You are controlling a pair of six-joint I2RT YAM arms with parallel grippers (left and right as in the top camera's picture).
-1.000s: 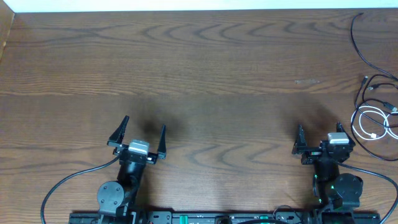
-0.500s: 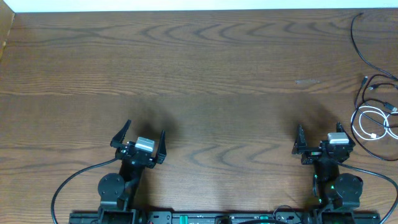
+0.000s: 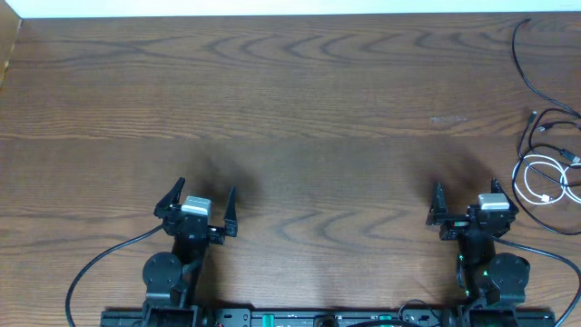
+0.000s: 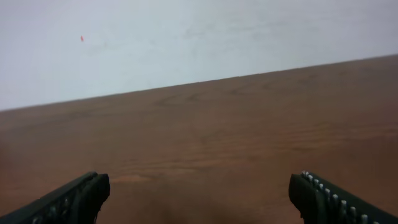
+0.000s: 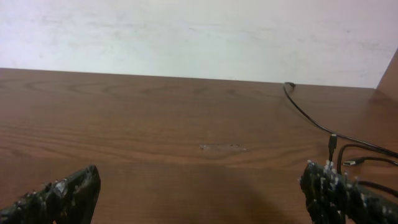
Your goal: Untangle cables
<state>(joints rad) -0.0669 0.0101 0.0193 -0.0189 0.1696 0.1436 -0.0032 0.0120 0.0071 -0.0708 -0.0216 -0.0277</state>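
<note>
The counter [image 3: 300, 109] is dark brown wood with a strong wavy grain, matte and evenly lit. At 12 o'clock it ends against a pale, faintly mottled wall [image 4: 186, 37], which carries 1 tiny red speck [image 4: 81, 38]. At 10 o'clock a lighter wooden strip [image 3: 9, 50] runs along the counter's edge. It may be a raised side board, though the overhead view is too narrow there to be sure. A small pale scuff [image 3: 449, 118] marks the wood at about 2 o'clock.

The cables [image 3: 543, 162] lie at 3 o'clock, hard against the counter's edge. 1 white cord is coiled in loose loops, with black cords crossing it. 1 long black cord [image 3: 518, 59] trails from there toward 1 o'clock.

The left claw [image 3: 205, 189] sits at 7 o'clock, spread wide and holding nothing, well apart from the cables. The right claw [image 3: 466, 186] sits at 5 o'clock, likewise spread and bare, near the white coil but not touching it. Both point toward 12 o'clock.

Small green lights [image 3: 490, 272] glow on the right arm's base. Any lettering on the arm bases is too small to read.
</note>
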